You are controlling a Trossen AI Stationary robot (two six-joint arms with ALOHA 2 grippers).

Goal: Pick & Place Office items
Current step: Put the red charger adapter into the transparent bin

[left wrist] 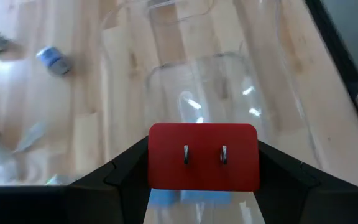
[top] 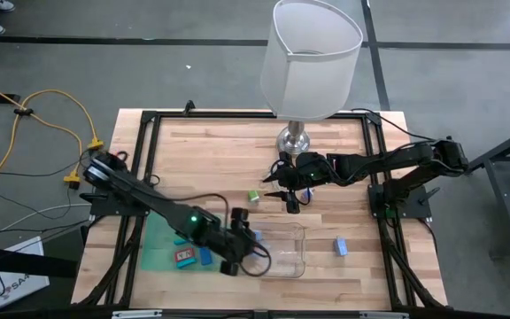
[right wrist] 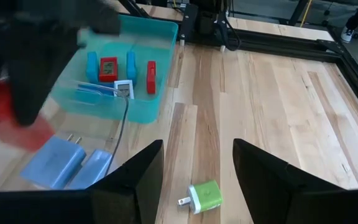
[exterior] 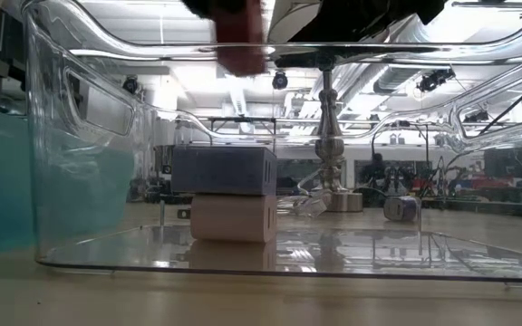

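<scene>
The left gripper (left wrist: 202, 180) grips a red plug adapter (left wrist: 202, 155) between its fingers, at the clear tray (top: 292, 257). The right gripper (right wrist: 197, 165) hovers, fingers spread, over a green adapter (right wrist: 204, 196). Most items are already placed.

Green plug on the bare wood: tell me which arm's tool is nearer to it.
Right. The right tool hangs open just beside the green plug. The left tool, gripping a red plug, is away by the clear tray.

Wooden slatted table (top: 211, 151), centre frame: lamp (top: 296, 142) upper centre; green plug (top: 253, 196) mid; clear tray (top: 283, 251) lower centre; blue block (top: 340, 246) lower right; teal bin (top: 162, 252) lower left
</scene>
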